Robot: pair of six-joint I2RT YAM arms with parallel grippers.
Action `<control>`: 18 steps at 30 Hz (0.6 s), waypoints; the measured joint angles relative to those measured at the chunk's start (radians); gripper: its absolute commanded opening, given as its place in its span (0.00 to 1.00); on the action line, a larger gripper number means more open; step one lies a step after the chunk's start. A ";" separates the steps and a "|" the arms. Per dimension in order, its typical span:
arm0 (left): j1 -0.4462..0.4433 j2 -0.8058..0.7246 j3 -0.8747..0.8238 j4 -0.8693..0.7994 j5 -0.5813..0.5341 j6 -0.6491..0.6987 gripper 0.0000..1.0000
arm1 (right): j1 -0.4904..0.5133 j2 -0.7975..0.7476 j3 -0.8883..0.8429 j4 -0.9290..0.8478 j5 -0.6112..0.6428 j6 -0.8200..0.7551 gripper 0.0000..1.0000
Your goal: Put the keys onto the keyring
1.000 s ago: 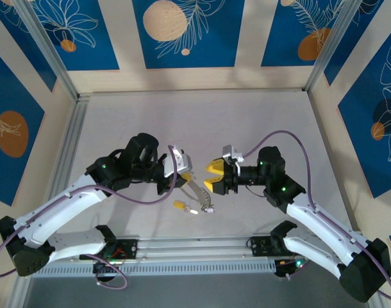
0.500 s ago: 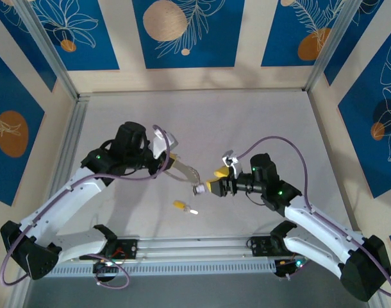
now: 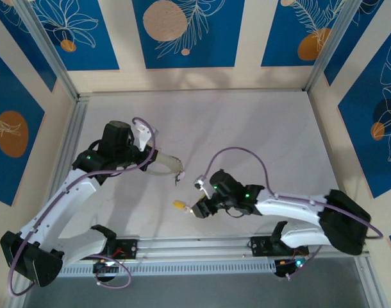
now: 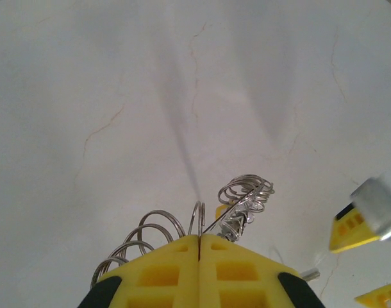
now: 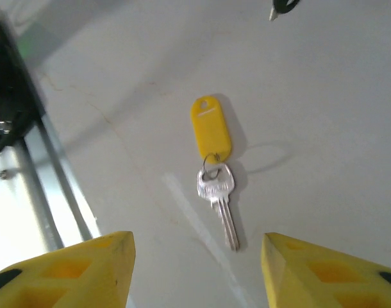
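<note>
Where the right hand (image 5: 197, 240) hangs: low over the bench (image 5: 324, 96) near the middle of its near edge, fingers about half apart, nothing between them.
Key (image 5: 216, 187): flat on the bench just ahead of those fingers, blade toward them, touching neither.
Yellow tag (image 5: 211, 128): joined to the key by 1 split ring (image 5: 211, 165), lying beyond it.
Handling: likely light, stiff, thin and slick. The blade lies too flat to pinch easily, so the thicker plastic tag looks the better hold, though the key would then dangle.
Left hand (image 4: 200, 239): closed tight on the keyring (image 4: 222, 218), raised left of the bench's middle.
Keyring: thin, probably springy wire wound in one long coil.
</note>
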 measured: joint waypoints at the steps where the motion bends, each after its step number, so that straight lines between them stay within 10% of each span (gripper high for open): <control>1: 0.008 -0.008 -0.004 0.000 0.000 -0.003 0.00 | 0.016 0.043 0.030 0.001 0.017 -0.011 0.54; 18: 0.092 -0.069 -0.064 0.001 0.026 -0.025 0.00 | 0.132 0.286 0.195 -0.047 0.184 -0.098 0.43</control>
